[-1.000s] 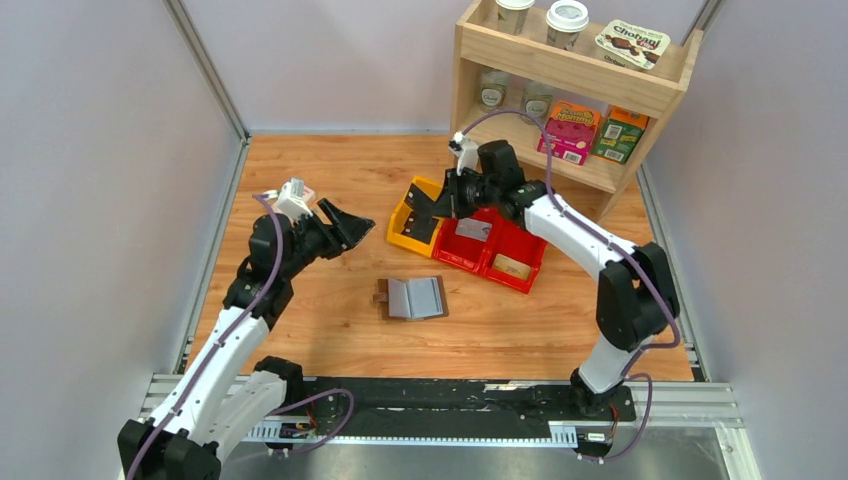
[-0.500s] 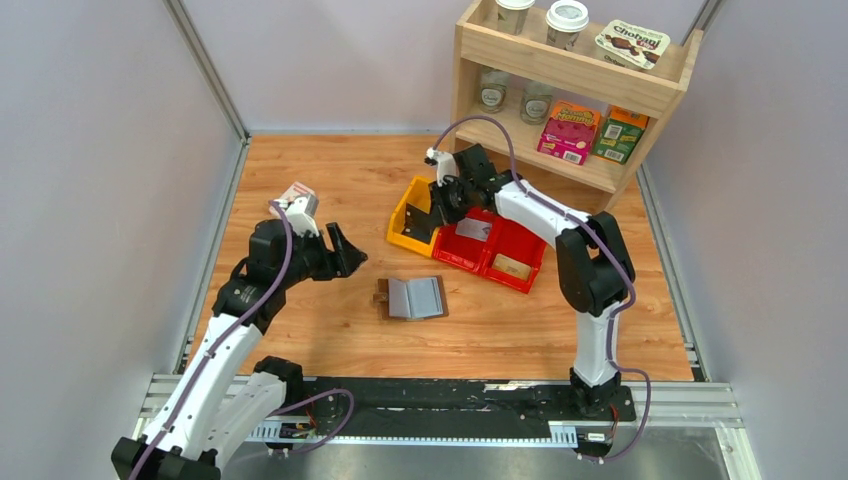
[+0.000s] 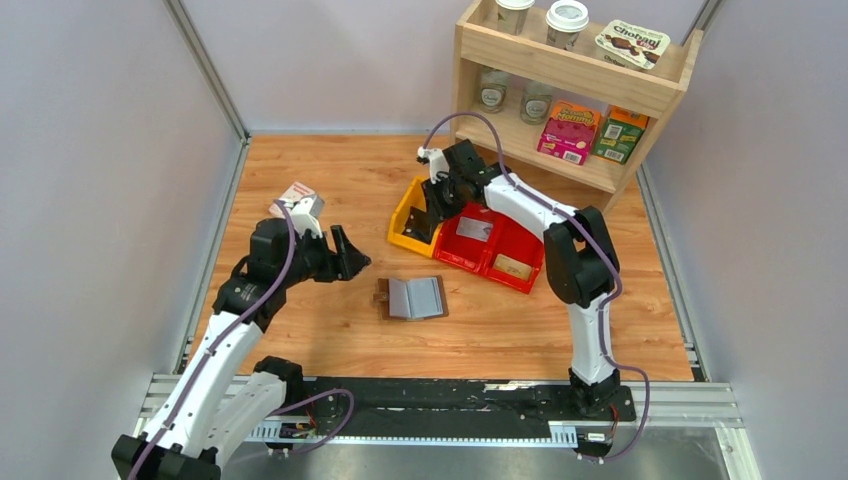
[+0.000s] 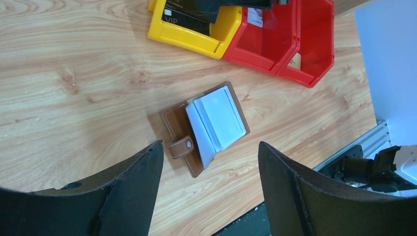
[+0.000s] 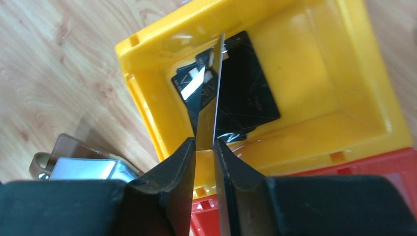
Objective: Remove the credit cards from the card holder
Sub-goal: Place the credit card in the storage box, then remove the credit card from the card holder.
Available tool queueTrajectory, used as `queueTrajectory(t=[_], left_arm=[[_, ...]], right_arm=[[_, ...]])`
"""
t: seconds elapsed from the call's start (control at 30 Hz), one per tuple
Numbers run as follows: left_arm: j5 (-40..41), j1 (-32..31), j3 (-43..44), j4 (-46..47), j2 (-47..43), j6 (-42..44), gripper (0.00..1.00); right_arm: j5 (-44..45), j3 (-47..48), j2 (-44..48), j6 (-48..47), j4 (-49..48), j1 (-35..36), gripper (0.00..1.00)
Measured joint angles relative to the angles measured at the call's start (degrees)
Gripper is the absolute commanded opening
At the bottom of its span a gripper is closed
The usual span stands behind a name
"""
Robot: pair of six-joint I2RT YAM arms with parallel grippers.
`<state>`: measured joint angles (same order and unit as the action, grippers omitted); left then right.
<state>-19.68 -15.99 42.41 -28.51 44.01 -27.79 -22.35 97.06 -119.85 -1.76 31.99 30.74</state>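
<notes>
- The card holder (image 4: 206,129) is seen lying open and flat on the wood-grain table (image 4: 74,73), just in front of the bins. It is made of brown leather-like material with pale stitching, and grey-blue inner panels are shown face up.
- A short brown strap (image 4: 181,146) with a round metal snap is seen at the holder's outer edge.
- The letters "VIP" are read in white on a black card (image 4: 183,18) lying flat in the yellow plastic bin (image 5: 314,64). Glossy red bins (image 4: 295,34) are set touching it.
- The left gripper (image 4: 210,143) is held wide apart above the holder, and nothing is gripped.
- The right gripper (image 5: 204,141) is held over the yellow bin with its jaws only narrowly parted. A thin, shiny card (image 5: 209,118) is seen nearly edge-on between them; whether it is pinched cannot be told.
- On the wooden shelf (image 3: 560,60), a tub (image 3: 632,43) is marked with a brown word resembling "Chotony"; the box labels cannot be read.
</notes>
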Motion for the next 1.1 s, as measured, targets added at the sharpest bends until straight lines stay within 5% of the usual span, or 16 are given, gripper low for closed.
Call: queueTrajectory(t=[0.43,0.7,1.1], left_arm=[[-0.3,-4.5,0.0,2.9,4.5,-3.2,0.75],[4.9,-14.2,1.5,4.9,14.8,-6.8,0.52],[7.3,-17.4,-1.0,9.1,26.6,-8.1,0.33]], right_arm=[[20.6,-5.5,13.5,7.1,-0.8,1.6,0.42],[19.3,-24.6,31.2,18.3,-6.7,6.5,0.46],[23.9,-38.1,31.6,28.4,-8.6,22.4,0.48]])
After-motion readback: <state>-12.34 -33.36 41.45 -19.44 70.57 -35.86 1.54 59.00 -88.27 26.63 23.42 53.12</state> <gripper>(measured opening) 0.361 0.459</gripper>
